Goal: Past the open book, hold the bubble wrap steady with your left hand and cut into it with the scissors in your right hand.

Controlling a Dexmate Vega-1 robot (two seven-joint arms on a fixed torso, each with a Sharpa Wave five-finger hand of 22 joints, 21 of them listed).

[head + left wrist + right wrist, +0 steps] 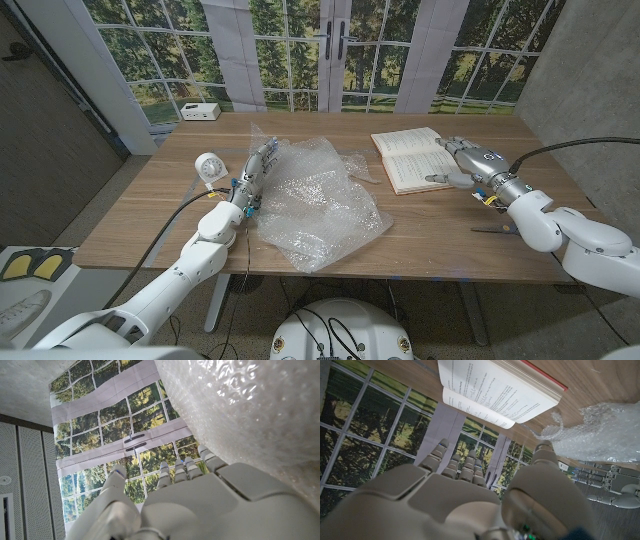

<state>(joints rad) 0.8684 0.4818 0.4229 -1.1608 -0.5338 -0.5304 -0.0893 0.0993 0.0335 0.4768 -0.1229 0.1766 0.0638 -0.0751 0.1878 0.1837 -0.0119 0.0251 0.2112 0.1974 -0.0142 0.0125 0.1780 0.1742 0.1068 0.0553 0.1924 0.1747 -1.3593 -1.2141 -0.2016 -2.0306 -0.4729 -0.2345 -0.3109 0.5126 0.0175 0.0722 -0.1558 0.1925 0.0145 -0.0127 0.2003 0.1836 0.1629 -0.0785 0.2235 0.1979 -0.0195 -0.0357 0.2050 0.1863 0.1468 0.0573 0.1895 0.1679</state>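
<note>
A crumpled sheet of clear bubble wrap lies in the middle of the wooden table. My left hand stands along its left edge with the fingers stretched out, holding nothing; in the left wrist view the bubble wrap sits right beside the left hand. The open book lies to the wrap's right. My right hand hovers at the book's right side, fingers straight, thumb apart, empty. A thin dark object that looks like the scissors lies on the table by my right forearm. The right wrist view shows the right hand, the book and the wrap.
A small white round timer stands left of my left hand. A white box sits on the table's back left corner. Bare wood runs along the table's front edge and at its far left.
</note>
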